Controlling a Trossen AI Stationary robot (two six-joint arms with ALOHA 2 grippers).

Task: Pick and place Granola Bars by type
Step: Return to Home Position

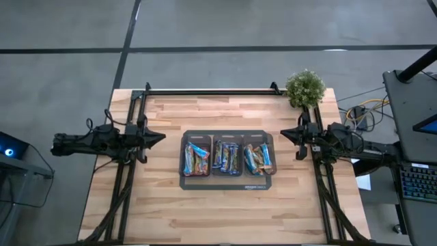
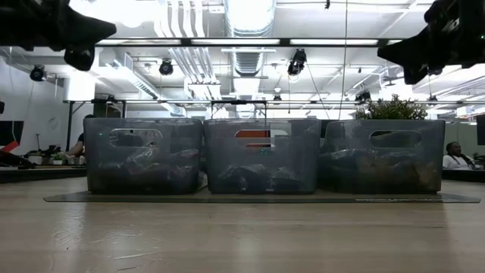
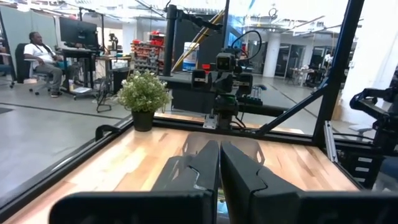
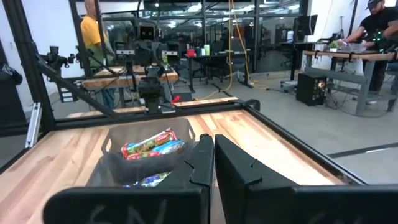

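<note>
- high view: granola bars [image 1: 225, 156] — shiny wrappers in blue, red and orange-brown — lie in three black bins [image 1: 227, 136] side by side at the centre of the table [image 1: 164, 205].
- left gripper [image 1: 158, 139]: fingers closed, holding nothing; raised over the table's left side, well apart from the bars.
- right gripper [image 1: 287, 134]: fingers closed, holding nothing; raised over the table's right side near the plant [image 1: 304, 87], well apart from the bars.

We see a grey concrete floor [image 1: 239, 27] crossed by dark seams around the wooden table [image 1: 164, 205], white ducts [image 2: 182, 30] and strip lights under an open ceiling, and desks [image 4: 348, 57] beyond, with a person [image 3: 42, 53] seated at one.
</note>
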